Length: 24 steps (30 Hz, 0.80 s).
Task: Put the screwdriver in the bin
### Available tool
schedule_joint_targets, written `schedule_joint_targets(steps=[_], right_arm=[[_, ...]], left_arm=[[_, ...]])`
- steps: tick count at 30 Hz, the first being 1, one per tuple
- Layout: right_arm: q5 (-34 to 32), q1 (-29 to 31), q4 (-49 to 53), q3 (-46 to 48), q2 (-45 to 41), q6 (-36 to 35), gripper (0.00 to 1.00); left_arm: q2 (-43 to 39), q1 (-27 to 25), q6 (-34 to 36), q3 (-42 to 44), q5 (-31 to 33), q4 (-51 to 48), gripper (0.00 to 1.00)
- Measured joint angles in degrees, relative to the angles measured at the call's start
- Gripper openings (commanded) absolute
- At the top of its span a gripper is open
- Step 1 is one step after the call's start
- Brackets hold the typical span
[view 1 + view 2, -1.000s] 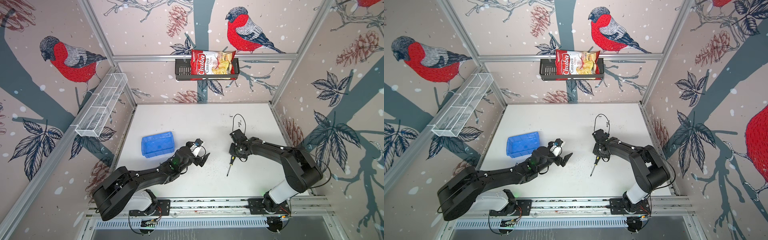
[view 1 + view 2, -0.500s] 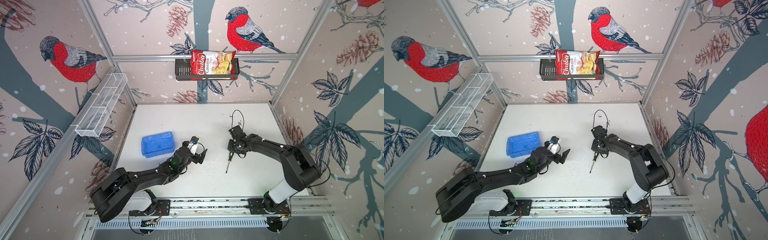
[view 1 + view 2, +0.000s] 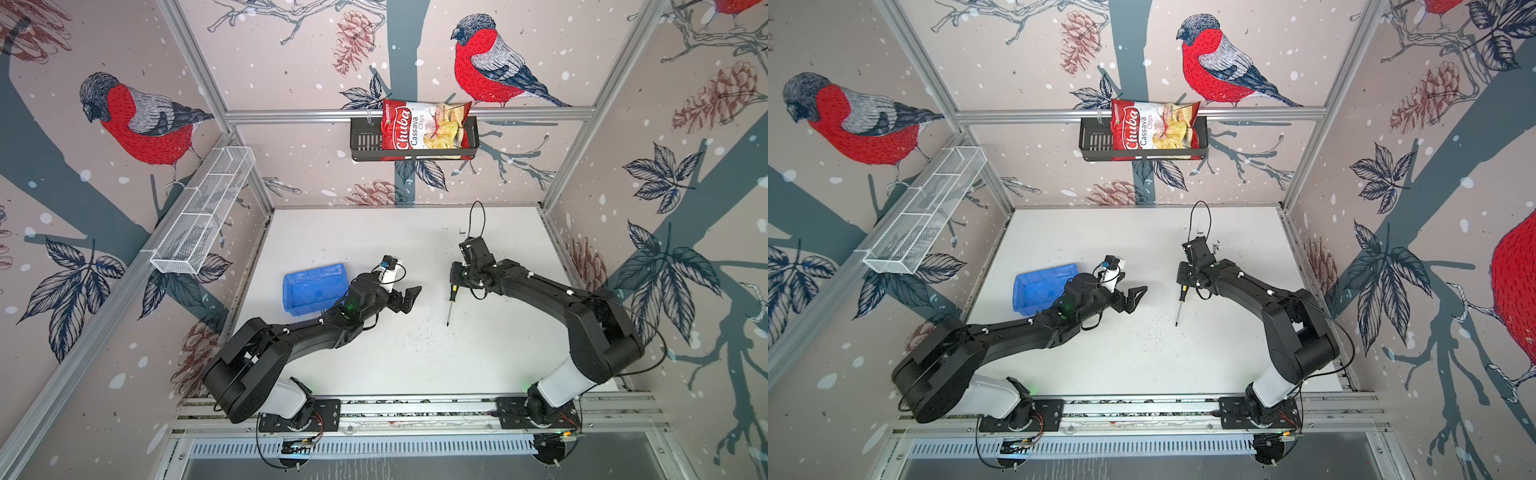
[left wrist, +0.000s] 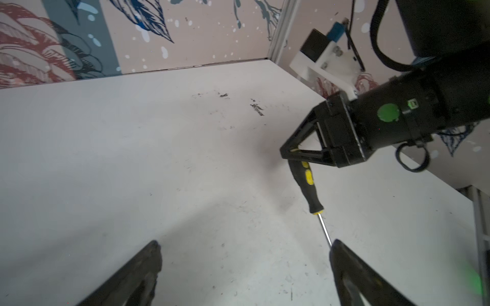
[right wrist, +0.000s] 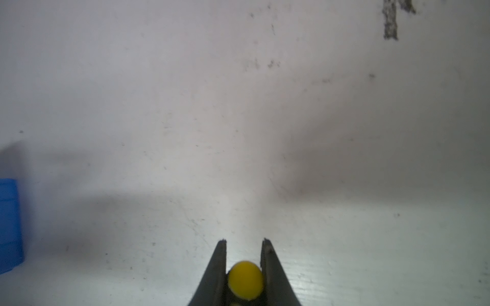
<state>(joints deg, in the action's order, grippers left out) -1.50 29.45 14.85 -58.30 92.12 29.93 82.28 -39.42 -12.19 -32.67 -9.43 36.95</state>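
Right of center in both top views, the right gripper (image 3: 456, 277) has its jaws clamped on the handle end of the screwdriver (image 3: 452, 297), whose shaft slants down toward the desk (image 3: 415, 365). The left gripper (image 3: 409, 298), near the screwdriver on its left, has its jaws wide apart. The blue bin (image 3: 309, 286) sits at center left.

The left arm (image 3: 299, 332) and right arm (image 3: 540, 289) are showing matte black links over white base segments, sitting on black plates (image 3: 326, 415) along a silver rail (image 3: 415, 409) at the bottom of both top views. Thin black cables (image 3: 478, 210) are looping off the wrists. The left gripper (image 3: 411, 298) is wearing skeletal triangular fingers (image 3: 414, 290); a white camera bracket (image 3: 388, 274) is riding behind it.
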Motion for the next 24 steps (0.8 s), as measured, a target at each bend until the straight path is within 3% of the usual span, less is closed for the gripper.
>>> schedule_joint_targets(steps=[16,20,24], right_arm=[[12.76,1.14,-2.60,-9.42,-1.77,-12.28,0.00],[15.10,2.45,-4.37,-10.75,-3.19,-15.91,0.00],[18.51,3.41,-6.80,-11.93,-4.24,-18.23,0.00]], left_arm=[[2.36,6.40,-7.37,-6.80,-18.62,-0.83,0.93],[4.35,7.26,-8.57,-9.18,-24.02,-0.79,0.86],[7.69,9.22,-12.11,-9.90,-29.83,1.95,0.72]])
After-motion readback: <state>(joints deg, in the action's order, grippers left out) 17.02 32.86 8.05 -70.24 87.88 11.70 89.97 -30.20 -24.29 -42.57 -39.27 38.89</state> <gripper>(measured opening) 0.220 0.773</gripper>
